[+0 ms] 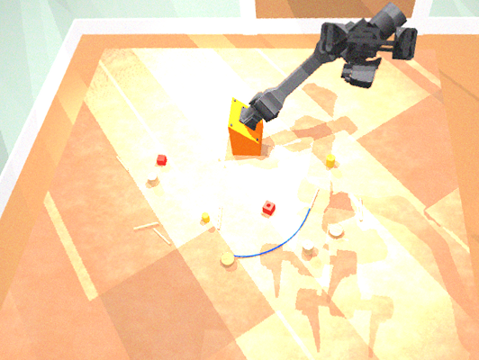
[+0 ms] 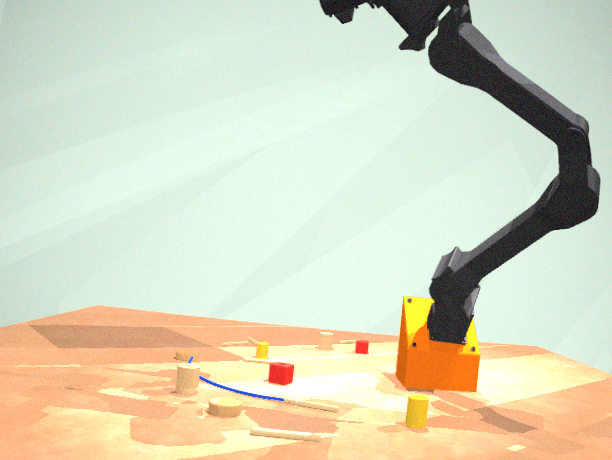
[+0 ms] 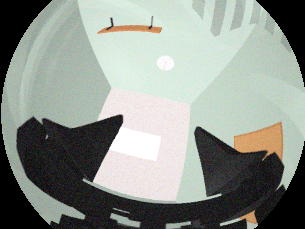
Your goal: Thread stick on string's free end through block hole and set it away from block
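Observation:
The stick (image 1: 314,199) (image 2: 312,405) lies on the table, joined to the blue string (image 1: 282,244) (image 2: 240,391). The string curves to the round button (image 1: 227,259) (image 2: 185,355). A red block (image 1: 268,207) (image 2: 281,373) with a dark round spot on top stands inside the curve, apart from string and stick; I take it for the block with the hole. No string shows through it. My gripper (image 3: 159,123) (image 1: 370,42) is open and empty, high above the table at the upper right in the top view, touching nothing. It is partly cut off in the exterior view.
The orange arm base (image 1: 246,145) (image 2: 440,370) stands behind the block. Near the stick are a yellow cylinder (image 1: 331,160) (image 2: 417,411), a wooden disc (image 1: 336,231) (image 2: 225,407), a wooden cylinder (image 1: 308,247) (image 2: 187,379) and a loose stick (image 2: 285,434). More small objects lie to the left.

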### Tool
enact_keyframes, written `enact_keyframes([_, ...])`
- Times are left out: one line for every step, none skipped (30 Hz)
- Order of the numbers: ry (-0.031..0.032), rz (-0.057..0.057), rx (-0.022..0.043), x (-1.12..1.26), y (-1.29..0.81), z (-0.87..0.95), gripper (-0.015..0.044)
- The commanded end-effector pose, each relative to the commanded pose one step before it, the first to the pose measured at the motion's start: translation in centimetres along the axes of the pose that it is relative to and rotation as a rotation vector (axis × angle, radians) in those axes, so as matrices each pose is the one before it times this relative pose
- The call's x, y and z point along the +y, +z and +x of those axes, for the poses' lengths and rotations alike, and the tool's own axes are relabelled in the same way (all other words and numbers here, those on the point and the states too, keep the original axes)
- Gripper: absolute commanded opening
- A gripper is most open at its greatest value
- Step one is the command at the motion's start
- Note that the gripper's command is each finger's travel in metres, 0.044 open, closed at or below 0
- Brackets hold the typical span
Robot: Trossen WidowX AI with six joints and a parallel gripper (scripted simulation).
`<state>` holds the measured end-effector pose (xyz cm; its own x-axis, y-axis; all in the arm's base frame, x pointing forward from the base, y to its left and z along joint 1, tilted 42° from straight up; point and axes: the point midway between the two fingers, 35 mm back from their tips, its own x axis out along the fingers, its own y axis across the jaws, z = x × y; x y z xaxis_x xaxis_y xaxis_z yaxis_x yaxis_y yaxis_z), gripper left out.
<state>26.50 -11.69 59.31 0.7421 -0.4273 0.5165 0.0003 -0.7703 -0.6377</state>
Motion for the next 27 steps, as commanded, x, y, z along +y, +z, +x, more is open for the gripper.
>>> enact_keyframes([0.04155, 0.0192, -0.1608, 2.15, 5.087, 0.652, 0.044])
enact_keyframes([0.01471, 0.0057, -0.05079, 0.715, 1.513, 0.404, 0.044])
enact_keyframes([0.01508, 0.0064, -0.05077, 0.719, 1.498, 0.42, 0.044])
enact_keyframes([0.01545, 0.007, -0.05073, 0.723, 1.481, 0.436, 0.044])
enact_keyframes([0.01584, 0.0076, -0.05067, 0.728, 1.464, 0.451, 0.044])
enact_keyframes([0.01622, 0.0083, -0.0506, 0.732, 1.445, 0.466, 0.044])
enact_keyframes([0.01661, 0.0089, -0.05052, 0.737, 1.426, 0.481, 0.044])
enact_keyframes([0.01701, 0.0095, -0.05041, 0.742, 1.406, 0.495, 0.044])
enact_keyframes([0.01741, 0.0101, -0.05029, 0.746, 1.386, 0.508, 0.044])
enact_keyframes([0.01781, 0.0108, -0.05015, 0.751, 1.364, 0.522, 0.044])
enact_keyframes([0.01911, 0.012, -0.05244, 0.793, 1.408, 0.559, 0.044])
enact_keyframes([0.01981, 0.0128, -0.05292, 0.808, 1.4, 0.579, 0.044])
enact_keyframes([0.02028, 0.0135, -0.0527, 0.813, 1.373, 0.591, 0.044])
enact_keyframes([0.02074, 0.0143, -0.05246, 0.818, 1.345, 0.604, 0.044])
enact_keyframes([0.02121, 0.015, -0.05221, 0.823, 1.317, 0.615, 0.044])
enact_keyframes([0.02167, 0.0157, -0.05193, 0.828, 1.287, 0.626, 0.044])
enact_keyframes([0.02213, 0.0164, -0.05162, 0.833, 1.257, 0.635, 0.044])
enact_keyframes([0.0226, 0.0172, -0.0513, 0.837, 1.226, 0.644, 0.044])
enact_keyframes([0.02305, 0.0179, -0.05096, 0.84, 1.195, 0.652, 0.044])
enact_keyframes([0.02351, 0.0187, -0.05059, 0.844, 1.163, 0.66, 0.044])
enact_keyframes([0.02564, 0.0208, -0.05366, 0.906, 1.209, 0.71, 0.044])
enact_keyframes([0.02691, 0.0223, -0.05474, 0.935, 1.206, 0.736, 0.044])
enact_keyframes([0.02744, 0.0232, -0.05421, 0.937, 1.165, 0.741, 0.044])
enact_keyframes([0.02794, 0.0242, -0.05365, 0.939, 1.124, 0.745, 0.044])
enact_keyframes([0.02843, 0.0252, -0.05305, 0.94, 1.082, 0.748, 0.044])
enact_keyframes([0.02891, 0.0261, -0.05243, 0.94, 1.04, 0.75, 0.044])
enact_keyframes([0.02936, 0.0271, -0.05177, 0.939, 0.998, 0.751, 0.044])
